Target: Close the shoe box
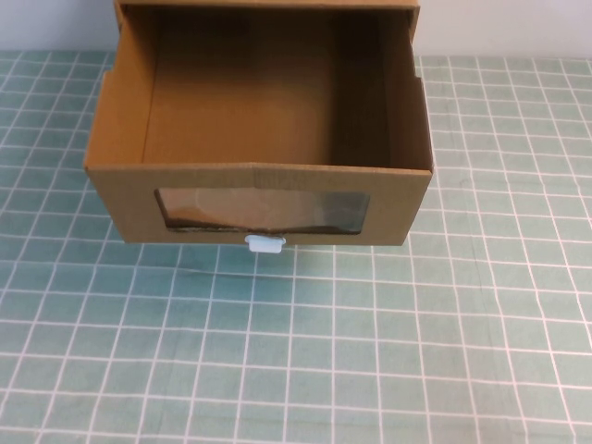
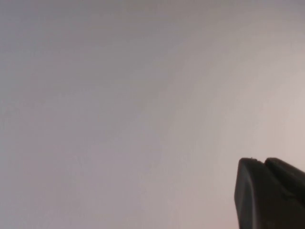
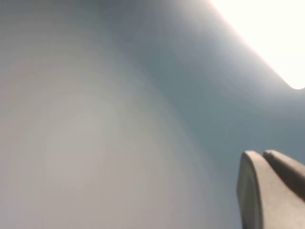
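The shoe box point(image 1: 120, 199) is brown cardboard and stands at the far middle of the table in the high view. Its drawer is pulled out toward me, and the inside shows empty. Its front has a clear window point(image 1: 264, 211) with a small white pull tab point(image 1: 265, 243) below it. Neither arm shows in the high view. My left gripper point(image 2: 261, 161) shows in the left wrist view with its dark fingers together, facing a blank pale surface. My right gripper point(image 3: 261, 153) shows in the right wrist view with its fingers together, facing a blank surface with a bright patch.
The table is covered by a green mat with a white grid point(image 1: 370, 351). A pale wall point(image 1: 509, 28) runs behind the box. The box's outer sleeve point(image 1: 413, 13) shows at the picture's top edge.
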Controlling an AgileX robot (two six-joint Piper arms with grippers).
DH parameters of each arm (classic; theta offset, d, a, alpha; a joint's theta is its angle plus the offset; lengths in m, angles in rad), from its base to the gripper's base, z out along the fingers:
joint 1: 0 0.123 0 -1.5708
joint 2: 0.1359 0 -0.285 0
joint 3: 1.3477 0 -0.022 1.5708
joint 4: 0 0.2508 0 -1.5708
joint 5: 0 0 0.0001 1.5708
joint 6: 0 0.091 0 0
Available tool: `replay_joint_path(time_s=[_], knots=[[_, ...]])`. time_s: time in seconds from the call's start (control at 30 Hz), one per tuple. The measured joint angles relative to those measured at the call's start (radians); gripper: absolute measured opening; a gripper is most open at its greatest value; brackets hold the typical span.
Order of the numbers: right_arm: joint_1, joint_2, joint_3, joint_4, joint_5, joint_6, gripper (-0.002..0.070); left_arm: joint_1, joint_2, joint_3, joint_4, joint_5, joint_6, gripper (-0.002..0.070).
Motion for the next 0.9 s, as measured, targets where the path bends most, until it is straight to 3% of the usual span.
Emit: replay_joint_path(time_s=[0.13, 0.43, 0.53, 0.77, 0.9], knots=[[0.000, -0.002, -0.154, 0.046, 0.048, 0.054, -0.0014, 0.000, -0.002, -0.078, 0.000, 0.008, -0.044, -0.0005], [0.000, 0.107, -0.678, 0.287, 0.456, 0.058, -0.0014, 0.000, 0.127, -0.458, 0.008, 0.131, 0.014, -0.0005], [0.000, 0.204, -0.840, 0.295, 0.620, 0.058, -0.0014, 0.000, 0.228, -0.596, 0.008, 0.285, 0.008, -0.0005], [0.000, 0.504, -1.154, 0.241, 1.154, 0.058, -0.0014, 0.000, 0.513, -0.933, 0.012, 0.848, 0.003, -0.0005], [0.000, 0.680, -1.225, 0.173, 1.405, 0.058, -0.0014, 0.000, 0.656, -1.014, 0.012, 0.983, 0.007, -0.0005]])
